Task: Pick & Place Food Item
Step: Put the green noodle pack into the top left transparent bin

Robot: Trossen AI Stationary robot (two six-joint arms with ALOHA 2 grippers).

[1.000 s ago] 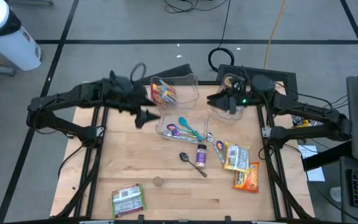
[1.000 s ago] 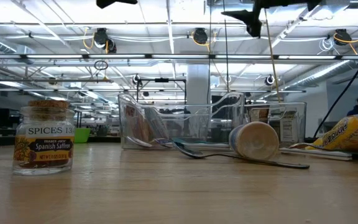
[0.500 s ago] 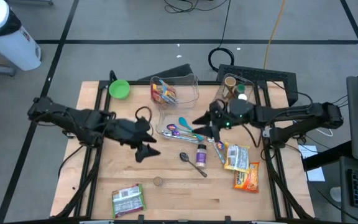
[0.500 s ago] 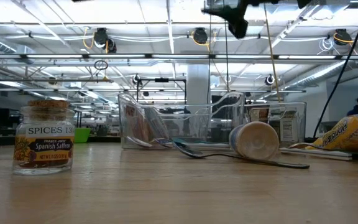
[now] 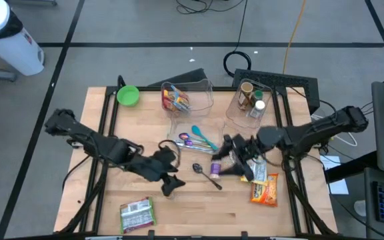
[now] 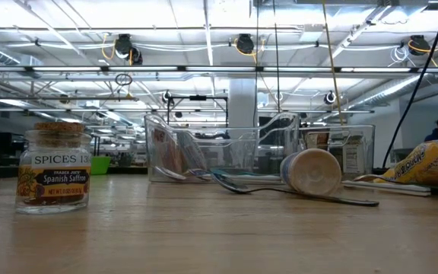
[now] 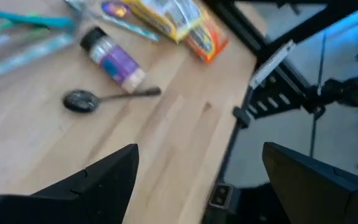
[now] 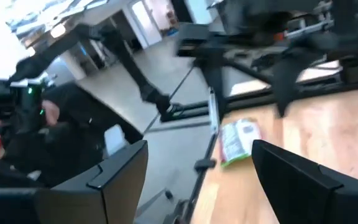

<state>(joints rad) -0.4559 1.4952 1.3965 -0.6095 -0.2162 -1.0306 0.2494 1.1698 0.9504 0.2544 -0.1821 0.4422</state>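
Left gripper [image 5: 171, 183] and right gripper [image 5: 227, 160]: fingers apart, empty, over table [image 5: 199, 207]; saffron jar [image 6: 54, 167] legible in low view only.

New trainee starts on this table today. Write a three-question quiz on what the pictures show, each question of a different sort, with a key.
1. True or false: the small cork-lidded glass jar of Spanish saffron lies on its side.
2. Which item lies nearest the right gripper? A) the round green bowl B) the small purple-labelled spice bottle C) the green and white food packet
3. Fill in: the left gripper hangs over the wooden table with its jaws ____.

Key: 1 false, it stands upright. 2 B. 3 open.
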